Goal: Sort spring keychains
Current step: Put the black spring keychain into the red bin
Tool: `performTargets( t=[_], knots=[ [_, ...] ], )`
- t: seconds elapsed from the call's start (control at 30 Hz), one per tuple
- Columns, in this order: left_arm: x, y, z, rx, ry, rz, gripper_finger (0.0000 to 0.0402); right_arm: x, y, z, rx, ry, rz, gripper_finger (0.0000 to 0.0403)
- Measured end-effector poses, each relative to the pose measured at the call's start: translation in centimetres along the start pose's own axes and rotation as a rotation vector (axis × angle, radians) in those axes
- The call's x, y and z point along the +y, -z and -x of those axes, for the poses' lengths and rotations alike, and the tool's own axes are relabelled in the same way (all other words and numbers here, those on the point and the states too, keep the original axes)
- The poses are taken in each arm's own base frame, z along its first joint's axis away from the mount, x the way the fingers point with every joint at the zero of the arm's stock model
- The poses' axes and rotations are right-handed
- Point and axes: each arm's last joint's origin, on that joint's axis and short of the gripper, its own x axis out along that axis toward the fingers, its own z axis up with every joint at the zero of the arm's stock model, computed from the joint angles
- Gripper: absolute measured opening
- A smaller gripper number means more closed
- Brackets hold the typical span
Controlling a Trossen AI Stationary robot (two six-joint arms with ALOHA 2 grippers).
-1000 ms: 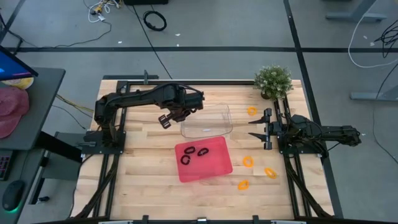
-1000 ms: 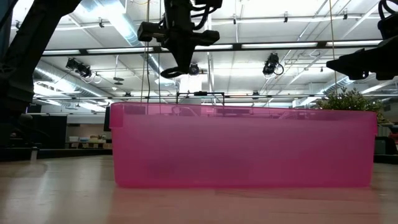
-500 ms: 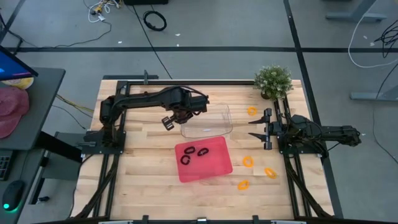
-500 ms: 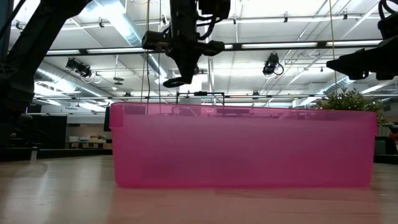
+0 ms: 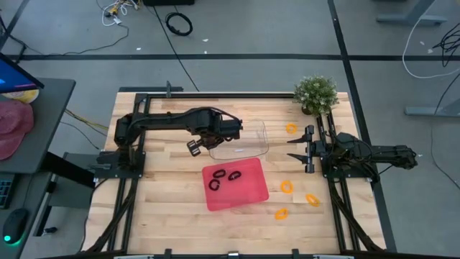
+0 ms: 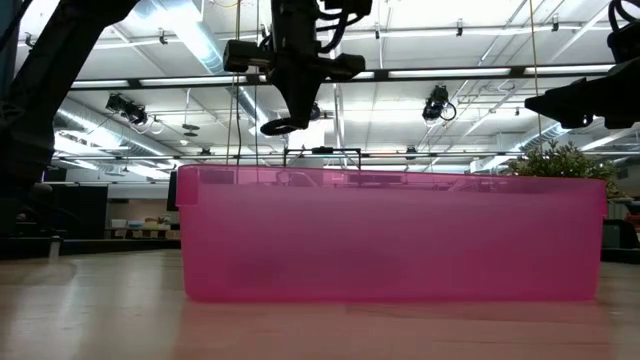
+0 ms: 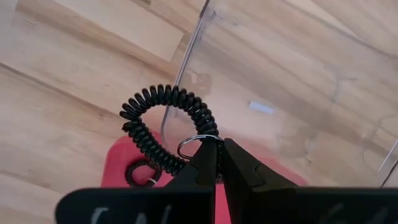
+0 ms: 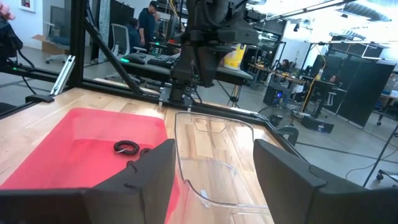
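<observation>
1. Since the picture from one second before, the left gripper (image 5: 195, 147) had slid along the edge of the clear plastic bin (image 5: 241, 140), and its arm had stretched out flatter over the table.
2. The left gripper was pinched shut on a black spring keychain (image 7: 166, 122). It held the small metal ring, and the black coil hung loose past the fingertips.
3. That keychain hung in the air, just above the red tray (image 5: 233, 184) and right beside the clear bin's near corner.
4. Three more black keychains (image 5: 224, 177) already lay inside the red tray, so the black ones seemed to go there.
5. To do this step well, the left gripper should probably come fully over the red tray first, go low, and only then let go. The coil is springy and could bounce out if dropped from high up.
6. Four orange keychains (image 5: 287, 186) lay on the wood to the right of the red tray, well apart from it.
7. The right gripper (image 5: 298, 148) waited, fingers spread wide and empty, on the far side of the clear bin.
</observation>
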Motion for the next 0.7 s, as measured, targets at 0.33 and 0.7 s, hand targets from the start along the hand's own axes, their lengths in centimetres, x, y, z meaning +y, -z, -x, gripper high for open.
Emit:
performTargets(
  t=[0.33, 0.7],
  knots=[
    [0.9, 1.9, 0.4, 0.002, 0.013, -0.046, 0.0008, 0.0, 0.0, 0.0, 0.000, 0.000, 0.000, 0.0222],
    [1.2, 2.3, 0.5, -0.011, 0.023, -0.056, 0.0008, 0.0, 0.0, 0.0, 0.000, 0.000, 0.000, 0.0222]
  ],
)
